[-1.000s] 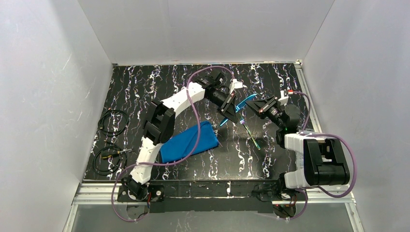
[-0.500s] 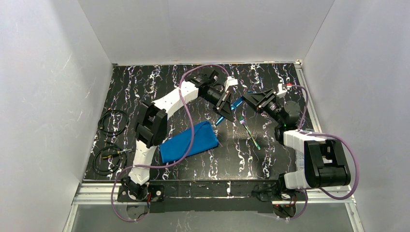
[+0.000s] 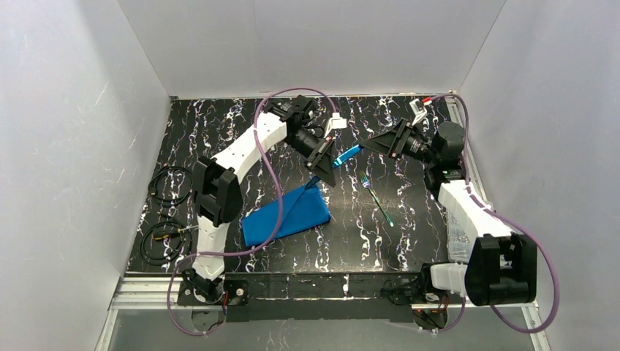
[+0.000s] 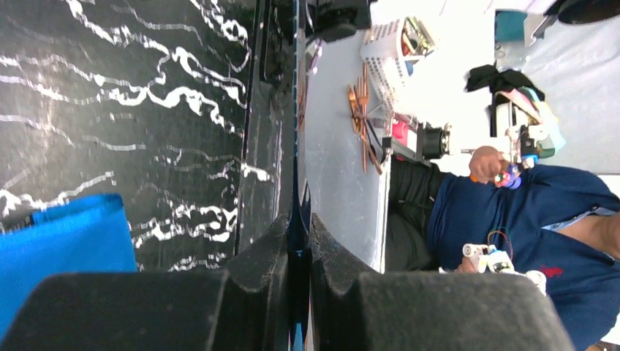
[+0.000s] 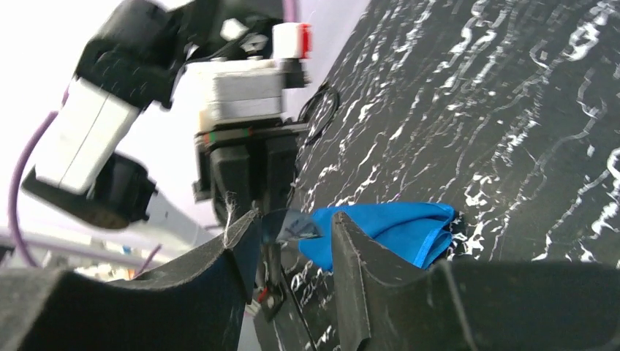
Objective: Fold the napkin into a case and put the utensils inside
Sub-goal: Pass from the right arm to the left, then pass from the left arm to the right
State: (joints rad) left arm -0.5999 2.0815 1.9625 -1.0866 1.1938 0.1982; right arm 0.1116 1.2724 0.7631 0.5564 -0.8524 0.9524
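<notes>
While the left gripper (image 4: 296, 228) clamps a slim blue utensil (image 3: 349, 153) edge-on between its fingers, the right gripper (image 5: 294, 219) faces it from the other side. Its jaws stand apart, and the utensil's free end lies in the gap, closer to one finger; whether it touches is not clear. Both grippers meet above the far middle of the black marbled table (image 3: 219, 131), with the utensil slanting between them. Just near of the left gripper lies the folded napkin (image 3: 286, 214), a flat bright blue wedge, and the left arm's purple cable (image 3: 278, 207) crosses over it in the top view. A fork (image 3: 376, 197) lies alone on the table to the napkin's right, apart from it. Two coiled black cords (image 3: 170, 183) sit at the left edge.
</notes>
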